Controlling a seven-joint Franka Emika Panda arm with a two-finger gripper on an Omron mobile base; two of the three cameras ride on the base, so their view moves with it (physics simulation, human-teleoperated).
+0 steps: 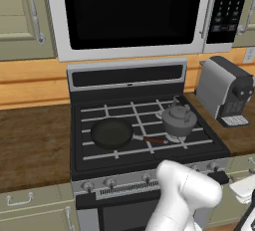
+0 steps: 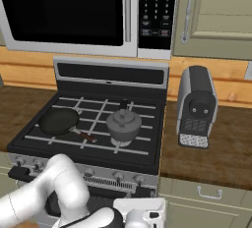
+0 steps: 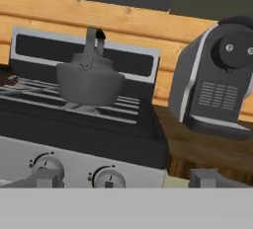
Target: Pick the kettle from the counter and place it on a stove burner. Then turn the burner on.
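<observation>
The dull-grey kettle (image 1: 179, 119) (image 2: 124, 125) (image 3: 89, 80) stands upright on the stove's front right burner (image 2: 119, 143) (image 3: 79, 106), its thin handle raised. My gripper (image 3: 127, 178) is low in front of the stove's right end, level with the control knobs (image 3: 47, 165). Its fingers (image 3: 207, 177) stand wide apart, open and holding nothing, well short of the kettle. The dark wood counter (image 1: 244, 138) (image 2: 206, 158) (image 3: 207, 149) lies to the right of the stove.
A black frying pan (image 1: 112, 133) (image 2: 59, 121) sits on the front left burner, handle pointing right. A grey coffee machine (image 1: 226, 93) (image 2: 197, 106) (image 3: 217, 85) stands on the right counter. A microwave (image 1: 129, 11) hangs above the stove. More knobs (image 1: 109, 181) (image 2: 118, 175) line the stove front.
</observation>
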